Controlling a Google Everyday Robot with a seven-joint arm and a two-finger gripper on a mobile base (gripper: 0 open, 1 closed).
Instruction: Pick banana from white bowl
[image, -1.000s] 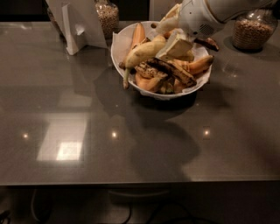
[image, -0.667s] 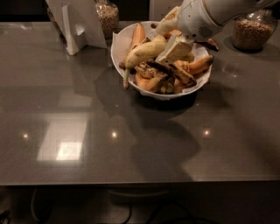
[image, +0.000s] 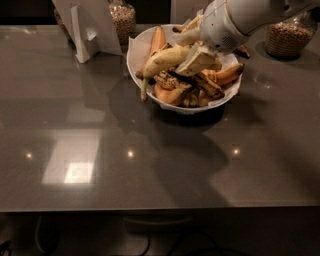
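Note:
The white bowl (image: 137, 47) stands at the back middle of the dark table and is piled with fruit. The banana (image: 162, 61), long and pale yellow-green, lies on top of the pile on the left side. Its thin stem (image: 144, 89) hangs over the bowl's left rim. My gripper (image: 192, 49) comes in from the upper right, over the bowl. One finger (image: 197, 60) lies below the banana's right end and the other finger (image: 187, 36) above it, still open around that end. Blackened bananas (image: 200, 85) and smaller orange ones (image: 227, 74) lie under and beside it.
A glass jar of grain (image: 122, 20) stands behind the bowl on the left and another jar (image: 286, 36) at the back right. A white stand (image: 87, 27) stands at the back left. The table's front edge (image: 160, 210) runs across the lower frame.
My gripper has dropped a little, down and to the left, onto the banana's right end. The banana and the bowl have hardly moved.

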